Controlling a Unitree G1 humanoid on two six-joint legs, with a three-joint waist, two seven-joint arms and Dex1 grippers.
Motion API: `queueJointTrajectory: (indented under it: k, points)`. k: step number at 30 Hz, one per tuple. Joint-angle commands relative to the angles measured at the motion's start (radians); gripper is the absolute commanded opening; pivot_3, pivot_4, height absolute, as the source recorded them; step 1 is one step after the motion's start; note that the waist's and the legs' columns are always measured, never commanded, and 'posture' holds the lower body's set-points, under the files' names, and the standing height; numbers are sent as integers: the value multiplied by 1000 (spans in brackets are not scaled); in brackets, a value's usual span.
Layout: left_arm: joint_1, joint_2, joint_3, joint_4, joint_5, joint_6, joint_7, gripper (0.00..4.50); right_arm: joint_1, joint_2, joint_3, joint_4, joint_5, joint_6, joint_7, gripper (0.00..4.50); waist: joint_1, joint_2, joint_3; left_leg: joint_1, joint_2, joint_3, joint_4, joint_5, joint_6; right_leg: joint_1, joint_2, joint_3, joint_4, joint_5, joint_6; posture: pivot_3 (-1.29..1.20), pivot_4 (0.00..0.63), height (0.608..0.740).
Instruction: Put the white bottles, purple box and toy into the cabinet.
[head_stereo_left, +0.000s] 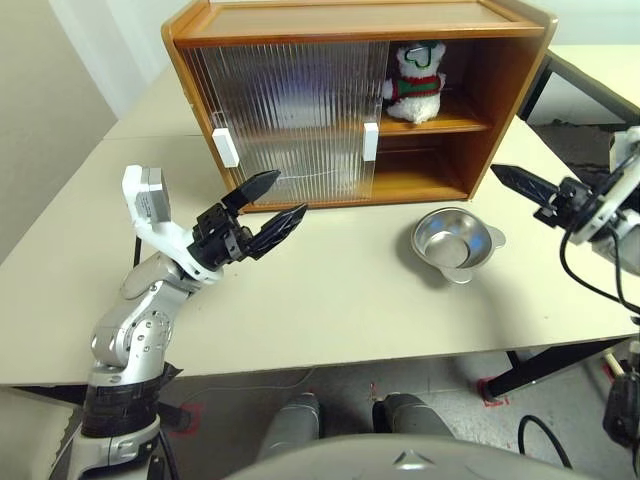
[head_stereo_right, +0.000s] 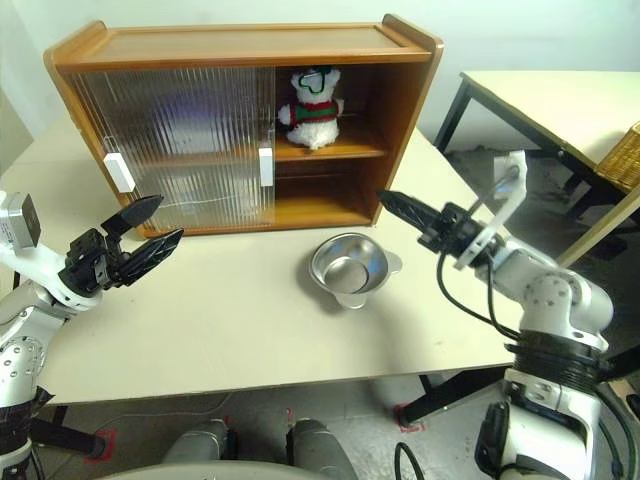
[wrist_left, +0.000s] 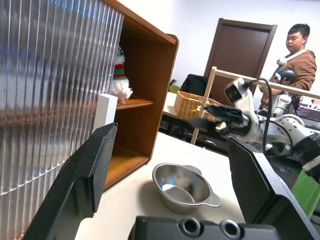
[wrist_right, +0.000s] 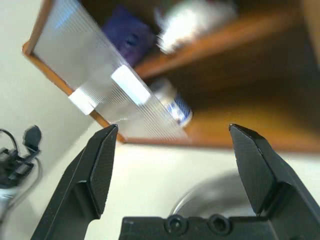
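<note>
The big brown wooden cabinet (head_stereo_left: 340, 100) with ribbed translucent sliding doors stands at the far edge of the pale counter (head_stereo_left: 330, 290), both doors with their small white handles slid to the robot's left so the right-hand bay is uncovered. On the upper shelf of that bay sits the small white knitted plush toy (head_stereo_left: 415, 82) with red and green stripes, upright, its long axis vertical and its front facing out toward the counter's near edge. The head views give the lower shelf as bare wood and the doors as a milky blur; the right wrist view, looking in from the side, catches a squat white bottle (wrist_right: 172, 102) with a blue label on the lower shelf, just behind the door edge, and a soft purple box (wrist_right: 127, 32) on the upper shelf behind the ribbed pane, beside the toy. A second bottle I cannot make out. A shallow metal bowl (head_stereo_left: 455, 242) rests on the counter in front of the uncovered bay. The left hand (head_stereo_left: 268, 207) hovers before the closed doors, fingers spread wide and holding nothing; the right hand (head_stereo_right: 400, 210) hovers over the counter near the cabinet's right end, its fingers parted wide and empty in its own wrist view. The left wrist view also takes in a standing person (wrist_left: 297, 50) in a brown top across the room.
</note>
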Motion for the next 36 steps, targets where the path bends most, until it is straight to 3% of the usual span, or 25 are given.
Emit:
queueJointTrajectory:
  k: [1,22,24,36]
  points:
    - [8,2,-1,6,4,3,-6,4500,27,-12,-44,1,39,70,-44,4435,-1,0,0,0,0,0,0,0,0,0,0,0,0,0,0,-12,65,740]
    - [16,9,6,-1,4,5,-1,4500,274,-62,-84,28,97,479,-73,4435,4,-5,4,-5,-1,-2,-2,-4,2,-3,0,0,-1,-11,3,-2,74,740]
    - [16,9,6,0,4,5,-2,4500,280,-57,-81,37,93,495,-72,4435,4,-5,4,-5,-1,-2,-2,-9,-5,-3,0,0,-1,-11,3,-2,74,740]
    - [13,19,2,-2,13,5,-3,4500,245,31,-52,31,84,564,-98,4435,4,-6,5,-5,-1,-2,-2,-9,-3,-3,0,0,-1,-13,3,10,76,740]
